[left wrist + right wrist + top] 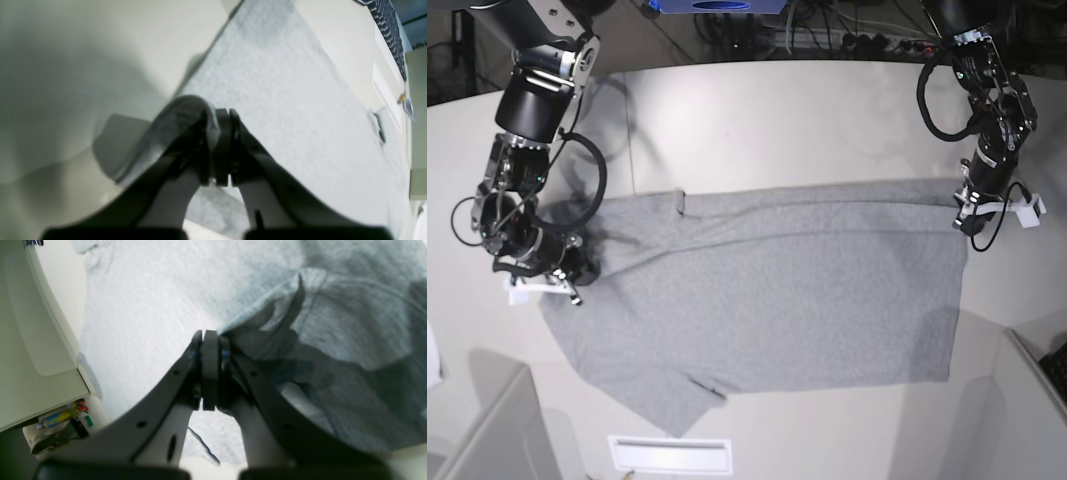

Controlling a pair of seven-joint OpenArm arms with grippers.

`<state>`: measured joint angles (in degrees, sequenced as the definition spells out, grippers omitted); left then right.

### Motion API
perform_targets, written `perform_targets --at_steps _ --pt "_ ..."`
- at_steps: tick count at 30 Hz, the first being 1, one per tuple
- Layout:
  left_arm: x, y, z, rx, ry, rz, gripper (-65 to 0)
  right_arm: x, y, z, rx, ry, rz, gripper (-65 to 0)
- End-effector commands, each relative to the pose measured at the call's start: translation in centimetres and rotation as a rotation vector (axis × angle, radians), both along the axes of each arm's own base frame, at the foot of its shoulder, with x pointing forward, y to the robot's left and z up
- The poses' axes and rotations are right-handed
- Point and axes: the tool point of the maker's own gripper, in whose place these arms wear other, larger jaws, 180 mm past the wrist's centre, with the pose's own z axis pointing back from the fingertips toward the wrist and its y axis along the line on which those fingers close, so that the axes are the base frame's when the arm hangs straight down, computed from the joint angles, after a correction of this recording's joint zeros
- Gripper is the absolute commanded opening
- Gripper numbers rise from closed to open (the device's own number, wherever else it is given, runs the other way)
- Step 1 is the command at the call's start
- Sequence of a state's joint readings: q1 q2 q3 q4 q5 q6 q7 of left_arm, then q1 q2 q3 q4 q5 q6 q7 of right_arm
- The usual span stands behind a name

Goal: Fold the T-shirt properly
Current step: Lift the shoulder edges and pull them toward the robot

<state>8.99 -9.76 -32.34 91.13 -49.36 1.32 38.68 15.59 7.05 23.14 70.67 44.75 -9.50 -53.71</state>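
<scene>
White rectangular label strip (670, 455) flat near front edge of counter (807, 120). Cables and power strip (847, 40) beyond far edge. Light bin wall (497, 430) at front left corner.

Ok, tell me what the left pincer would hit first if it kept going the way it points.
The T-shirt: the left pincer is already shut on its edge, and more grey cloth lies straight ahead, probably with the table beneath.
</scene>
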Motion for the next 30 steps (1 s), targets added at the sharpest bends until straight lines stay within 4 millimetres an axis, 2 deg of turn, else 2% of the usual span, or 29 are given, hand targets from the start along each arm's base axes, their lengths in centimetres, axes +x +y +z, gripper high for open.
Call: perform_targets --at_steps 1,3,9,15,23,25,27,30 --pt "0.9 1.0 1.7 0.021 -0.049 0.009 -65.0 1.6 -0.4 1.8 -0.003 -0.057 -0.007 -65.0" --pt "1.0 1.8 2.2 0.021 -0.062 0.031 -65.0 1.5 -0.4 1.6 0.001 -0.05 -0.007 -65.0" --pt "1.7 1.8 2.3 0.004 -0.066 0.032 -65.0 2.3 0.0 1.9 0.015 -0.056 -0.006 -65.0" --pt "1.3 2.0 0.0 -0.036 -0.015 0.052 -65.0 2.9 0.0 1.7 0.03 -0.042 -0.007 -65.0" --pt "2.1 2.0 0.6 -0.04 -0.037 0.051 -65.0 3.2 0.0 2.0 0.031 -0.048 -0.007 -65.0" --pt "2.1 2.0 0.7 -0.041 -0.039 0.053 -59.1 3.2 0.0 2.0 0.031 -0.048 -0.009 -53.0" --pt "2.5 2.1 1.0 -0.041 -0.051 0.056 -53.0 3.3 -0.3 2.1 0.027 -0.056 -0.02 -45.5" --pt "2.8 2.2 1.2 -0.044 -0.057 0.06 -43.4 3.3 -1.0 1.8 0.006 -0.073 -0.056 -44.3"
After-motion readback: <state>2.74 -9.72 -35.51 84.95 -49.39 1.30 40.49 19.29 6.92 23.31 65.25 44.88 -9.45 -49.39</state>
